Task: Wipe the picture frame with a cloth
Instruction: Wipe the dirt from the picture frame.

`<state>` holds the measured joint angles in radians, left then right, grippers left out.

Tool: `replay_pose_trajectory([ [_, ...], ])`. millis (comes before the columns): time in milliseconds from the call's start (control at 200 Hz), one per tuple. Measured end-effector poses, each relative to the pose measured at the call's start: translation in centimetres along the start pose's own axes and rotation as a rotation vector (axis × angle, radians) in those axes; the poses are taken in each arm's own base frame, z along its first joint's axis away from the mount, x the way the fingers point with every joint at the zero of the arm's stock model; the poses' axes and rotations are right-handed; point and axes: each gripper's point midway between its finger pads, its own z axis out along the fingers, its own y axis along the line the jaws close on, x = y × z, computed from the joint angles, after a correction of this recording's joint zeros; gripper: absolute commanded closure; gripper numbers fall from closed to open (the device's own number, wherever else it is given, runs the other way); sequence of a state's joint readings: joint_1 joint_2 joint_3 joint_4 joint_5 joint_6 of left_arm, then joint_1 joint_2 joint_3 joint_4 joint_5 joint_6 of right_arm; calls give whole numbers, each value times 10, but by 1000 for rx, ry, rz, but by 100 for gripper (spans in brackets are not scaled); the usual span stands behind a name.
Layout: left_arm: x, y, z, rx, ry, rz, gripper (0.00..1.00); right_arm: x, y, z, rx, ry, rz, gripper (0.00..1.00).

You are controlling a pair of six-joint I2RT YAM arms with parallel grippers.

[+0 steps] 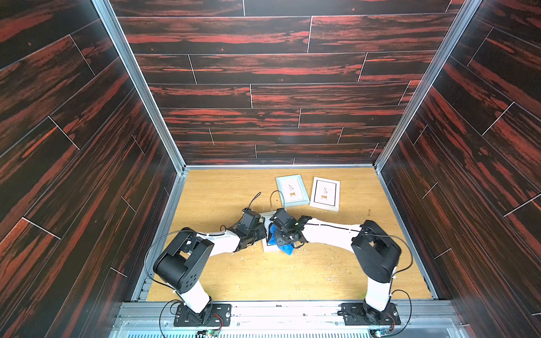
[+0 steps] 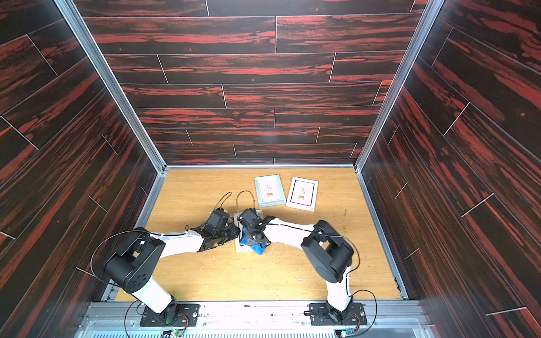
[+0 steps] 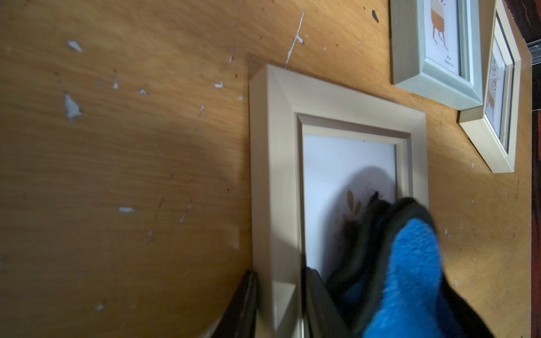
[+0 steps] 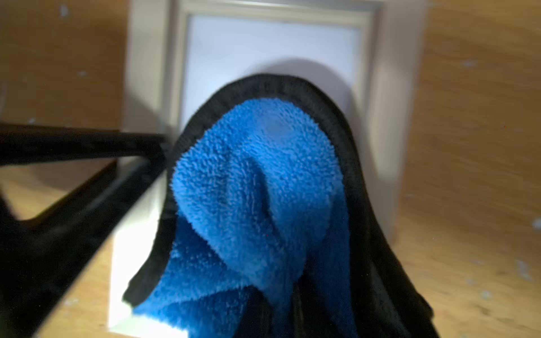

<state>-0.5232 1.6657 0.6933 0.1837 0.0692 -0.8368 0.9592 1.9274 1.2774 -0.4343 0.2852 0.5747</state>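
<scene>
Right wrist view: mid-wipe, I reckon.
My right fingers [image 1: 278,238] are clamped on the bright blue fluffy microfibre cloth [image 4: 257,181], bunched over the cream wooden picture frame [image 3: 275,175] lying on the wooden table [image 3: 117,175]; left fingers [image 3: 281,310] pinch its side rail. I'd press lightly and sweep toward the bare end. It holds a white plant print [image 3: 345,164].

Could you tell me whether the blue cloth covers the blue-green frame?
No, the cloth hangs over the cream frame, while the blue-green frame lies bare farther back.
</scene>
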Motion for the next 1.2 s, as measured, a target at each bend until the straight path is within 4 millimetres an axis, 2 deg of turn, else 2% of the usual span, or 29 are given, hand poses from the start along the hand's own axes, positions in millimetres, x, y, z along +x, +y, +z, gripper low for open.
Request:
replay_pose_trajectory([
  [50, 1, 1, -1, -1, 1, 0, 71, 0, 7, 1, 3, -4, -10, 100],
  [110, 2, 2, -2, -1, 3, 1, 71, 2, 4, 1, 22, -5, -11, 100],
  [271, 2, 1, -2, 3, 5, 1, 71, -1, -28, 0, 66, -14, 27, 100],
  [466, 3, 0, -2, 11, 9, 4, 71, -6, -24, 4, 52, -18, 10, 100],
  [541, 4, 0, -2, 15, 11, 7, 71, -21, -19, 12, 49, -28, 11, 100],
  [616, 5, -1, -2, 19, 15, 11, 71, -46, -14, 22, 39, -52, 18, 100],
  [696, 5, -1, -2, 21, 18, 16, 70, -68, -18, 30, 31, -70, 32, 100],
  [782, 5, -1, -2, 22, 19, 18, 70, -76, -26, 32, 34, -79, 34, 100],
  [877, 5, -1, -2, 23, 20, 22, 70, -65, -28, 30, 25, -74, 25, 100],
  [1062, 6, -1, -2, 24, 21, 25, 71, -11, -11, 9, -18, -35, -32, 100],
  [1142, 6, -2, -2, 25, 22, 27, 71, -9, -6, 8, -23, -32, -40, 100],
  [1202, 6, -1, -2, 25, 23, 27, 71, -19, -7, 13, -18, -33, -27, 100],
])
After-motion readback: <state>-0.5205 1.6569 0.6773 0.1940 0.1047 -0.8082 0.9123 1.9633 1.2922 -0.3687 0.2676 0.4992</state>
